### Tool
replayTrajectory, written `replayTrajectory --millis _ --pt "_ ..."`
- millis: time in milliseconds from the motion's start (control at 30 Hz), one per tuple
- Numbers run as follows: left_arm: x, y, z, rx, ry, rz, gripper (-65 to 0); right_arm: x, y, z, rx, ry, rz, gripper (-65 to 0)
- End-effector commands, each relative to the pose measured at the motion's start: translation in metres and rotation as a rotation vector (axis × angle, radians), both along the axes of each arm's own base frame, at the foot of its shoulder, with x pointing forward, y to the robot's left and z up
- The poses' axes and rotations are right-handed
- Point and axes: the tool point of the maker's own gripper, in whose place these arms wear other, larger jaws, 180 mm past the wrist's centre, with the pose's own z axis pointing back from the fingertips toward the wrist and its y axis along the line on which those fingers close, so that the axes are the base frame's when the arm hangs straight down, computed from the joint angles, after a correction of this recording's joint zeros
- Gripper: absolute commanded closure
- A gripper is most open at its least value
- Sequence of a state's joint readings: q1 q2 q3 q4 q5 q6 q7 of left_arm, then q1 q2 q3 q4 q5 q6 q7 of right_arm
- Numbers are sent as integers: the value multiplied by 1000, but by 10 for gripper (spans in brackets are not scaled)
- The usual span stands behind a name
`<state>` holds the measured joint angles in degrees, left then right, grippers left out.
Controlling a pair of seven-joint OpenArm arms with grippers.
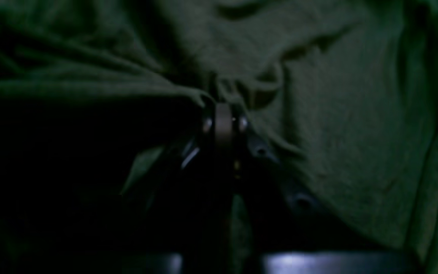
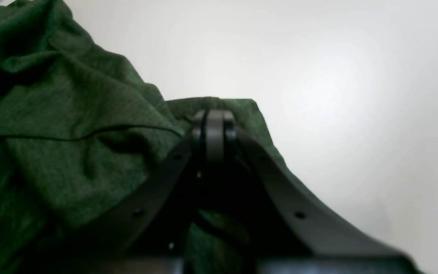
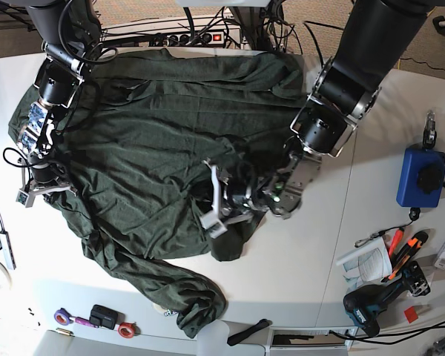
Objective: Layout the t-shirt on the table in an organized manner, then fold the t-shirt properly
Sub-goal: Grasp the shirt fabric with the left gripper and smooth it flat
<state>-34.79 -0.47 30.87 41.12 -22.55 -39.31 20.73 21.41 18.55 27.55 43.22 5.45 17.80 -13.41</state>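
The dark green t-shirt (image 3: 148, 133) lies spread and wrinkled over most of the white table (image 3: 297, 267), with one sleeve trailing toward the front edge. My left gripper (image 3: 221, 199) sits near the shirt's lower middle and is shut on a bunched fold. In the left wrist view the closed gripper (image 1: 224, 110) pinches the t-shirt (image 1: 337, 114), whose cloth fills the frame. My right gripper (image 3: 41, 189) is at the shirt's left edge. In the right wrist view that gripper (image 2: 213, 116) is shut on a hem of the t-shirt (image 2: 63, 114), with bare table (image 2: 337, 95) beyond.
A blue pouch (image 3: 419, 176) lies at the right edge. A drill (image 3: 374, 300), orange-handled tools (image 3: 402, 245) and a booklet (image 3: 362, 261) lie at the front right. Tape rolls (image 3: 67, 317) and a small black item (image 3: 104, 315) lie at the front left. Cables (image 3: 178, 30) run along the back.
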Motion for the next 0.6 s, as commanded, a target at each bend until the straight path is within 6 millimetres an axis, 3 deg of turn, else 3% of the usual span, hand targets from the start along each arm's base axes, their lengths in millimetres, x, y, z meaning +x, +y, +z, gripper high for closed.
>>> replayTrajectory --millis 0,33,100,133,167,367,467,567 --pt "5 -9 17 -27 -52 -27 0 -1 1 -4 0 44 12 0" --pt "2 -10 16 -17 -66 -38 0 -1 1 -4 0 44 12 0" --pt "-2 -13 18 -28 -75 -46 -190 -1 1 -4 0 44 12 0" --pt "-4 -15 20 -38 -78 -47 -257 -1 1 -4 0 43 12 0" --pt "-3 -16 22 -47 -80 -30 -282 -1 1 -4 0 43 12 0" --pt "26 -1 49 -68 -167 118 -286 -2 1 -5 0 47 12 0" --pt "49 21 64 -88 -204 240 -286 -5 0 -8 -1 53 12 0" --pt "67 45 66 -77 -206 336 -285 -8 0 -10 -4 54 12 0"
